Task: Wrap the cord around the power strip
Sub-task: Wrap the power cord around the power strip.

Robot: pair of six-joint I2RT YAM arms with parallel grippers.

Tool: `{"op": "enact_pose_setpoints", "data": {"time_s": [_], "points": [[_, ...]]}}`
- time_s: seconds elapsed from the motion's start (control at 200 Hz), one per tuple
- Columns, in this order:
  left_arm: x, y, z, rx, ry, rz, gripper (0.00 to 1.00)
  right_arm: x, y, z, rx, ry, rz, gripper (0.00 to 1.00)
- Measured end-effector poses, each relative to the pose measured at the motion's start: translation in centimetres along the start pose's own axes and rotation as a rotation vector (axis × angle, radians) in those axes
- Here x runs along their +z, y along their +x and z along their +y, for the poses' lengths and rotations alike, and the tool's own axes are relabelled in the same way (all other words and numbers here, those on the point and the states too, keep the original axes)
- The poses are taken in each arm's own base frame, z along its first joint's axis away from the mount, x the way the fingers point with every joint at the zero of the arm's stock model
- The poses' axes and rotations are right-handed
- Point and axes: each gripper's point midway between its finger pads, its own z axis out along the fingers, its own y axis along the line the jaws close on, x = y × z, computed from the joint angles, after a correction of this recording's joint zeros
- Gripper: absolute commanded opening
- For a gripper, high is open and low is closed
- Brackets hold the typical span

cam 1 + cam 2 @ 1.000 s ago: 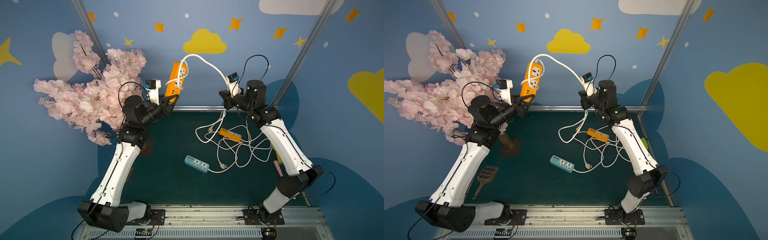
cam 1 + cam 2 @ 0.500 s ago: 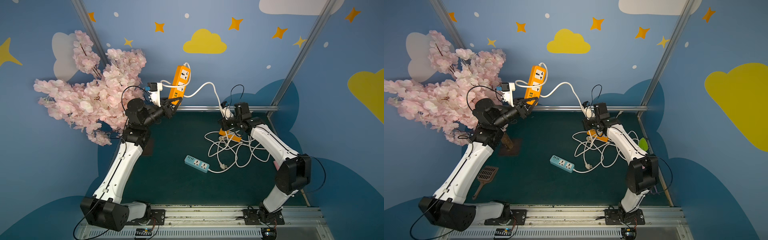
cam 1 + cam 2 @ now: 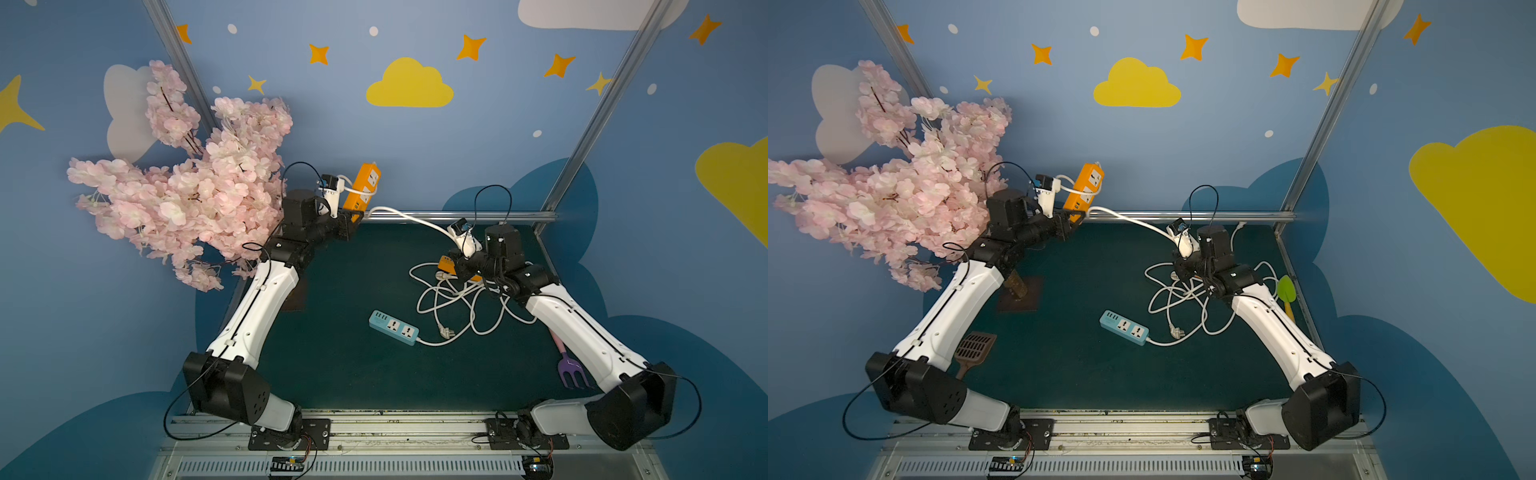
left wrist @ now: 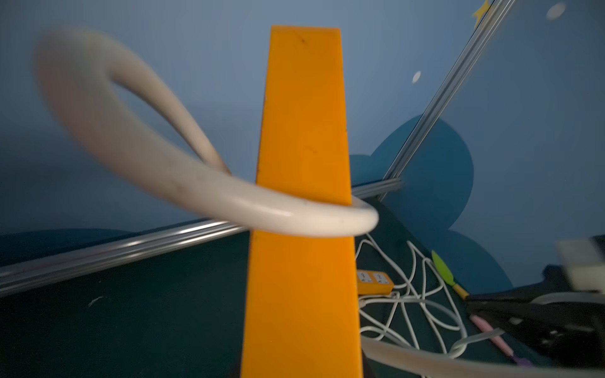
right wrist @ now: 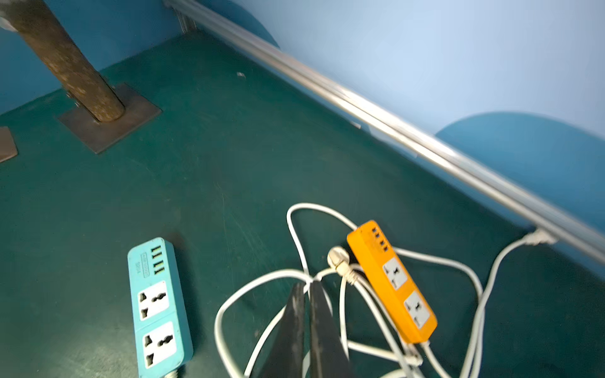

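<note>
An orange power strip stands upright above the back rail, with my left gripper shut on its lower end. In the left wrist view the strip fills the middle and hides the fingers. Its white cord loops once round the strip. From there it runs down and hangs over my right gripper, which is shut, empty, low over the tangle of cords.
A second orange power strip lies in the tangle. A blue power strip lies mid-table. A blossom tree stands on a trunk at the left. A purple rake, green spade and brown scoop lie by the edges.
My right gripper has come down from high near the back wall to just over the cord pile, pulling the cord low. The left gripper has lowered the strip a little.
</note>
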Motion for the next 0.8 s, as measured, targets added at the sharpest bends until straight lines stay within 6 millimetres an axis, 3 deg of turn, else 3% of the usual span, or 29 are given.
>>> {"op": "enact_pose_setpoints", "data": {"time_s": [0.11, 0.215, 0.285, 0.38, 0.486, 0.616, 0.721, 0.801], "points": [[2.6, 5.8, -1.8, 0.036, 0.082, 0.214, 0.03, -1.7, -4.9, -0.5, -0.089, 0.024, -0.09, 0.0], [2.6, 10.2, -4.7, 0.056, 0.225, 0.373, 0.03, -2.5, -9.1, -2.1, -0.146, 0.071, -0.145, 0.0], [1.8, 11.5, -6.8, 0.066, 0.335, 0.416, 0.02, -2.0, -11.0, -3.5, -0.168, 0.095, -0.146, 0.0], [0.3, 12.0, -9.5, 0.077, 0.489, 0.42, 0.02, 0.1, -12.3, -6.3, -0.167, 0.11, -0.12, 0.0], [-1.2, 11.7, -12.1, 0.092, 0.644, 0.396, 0.02, 3.6, -11.7, -8.9, -0.133, 0.084, -0.067, 0.0], [-2.7, 11.2, -14.7, 0.098, 0.805, 0.363, 0.02, 8.6, -8.6, -10.6, -0.048, 0.005, 0.013, 0.0], [-3.6, 10.3, -16.8, 0.098, 0.919, 0.32, 0.03, 12.5, -5.6, -10.3, 0.043, -0.076, 0.074, 0.0], [-3.9, 9.1, -18.0, 0.096, 0.981, 0.268, 0.03, 15.2, -3.1, -8.8, 0.116, -0.148, 0.126, 0.0]]}}
